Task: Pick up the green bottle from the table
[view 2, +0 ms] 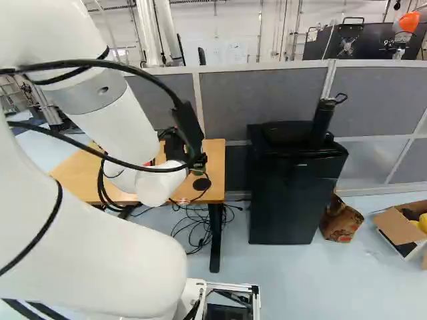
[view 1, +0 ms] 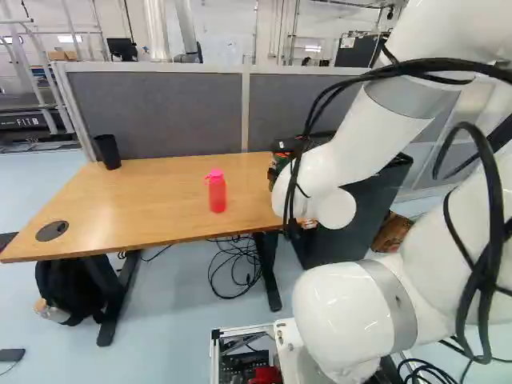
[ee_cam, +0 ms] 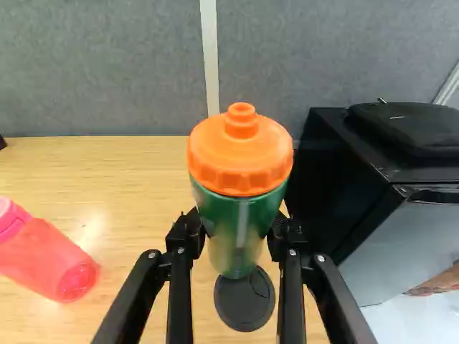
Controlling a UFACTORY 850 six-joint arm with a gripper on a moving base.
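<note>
The claw [view 2: 199,159] grips the glossy green bottle [ee_cam: 240,215], ribbed orange cap [ee_cam: 240,154] uppermost, between its fingers. Under it: wood-grained table [ee_cam: 129,172], round black grommet [ee_cam: 244,304]. One side, translucent pink bottle [ee_cam: 46,258]; other, boxy black fridge [ee_cam: 344,179]. Beyond, felted grey partition [ee_cam: 107,68].

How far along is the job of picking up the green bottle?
Reaching and gripping look done: the gripper holds the green bottle between its fingers, touching both sides. The hold is in hand; I cannot tell whether the base clears the table, so lifting may be left.

Left base view | dark panel [view 1: 26,122] | pale lettering, not surely legible
</note>
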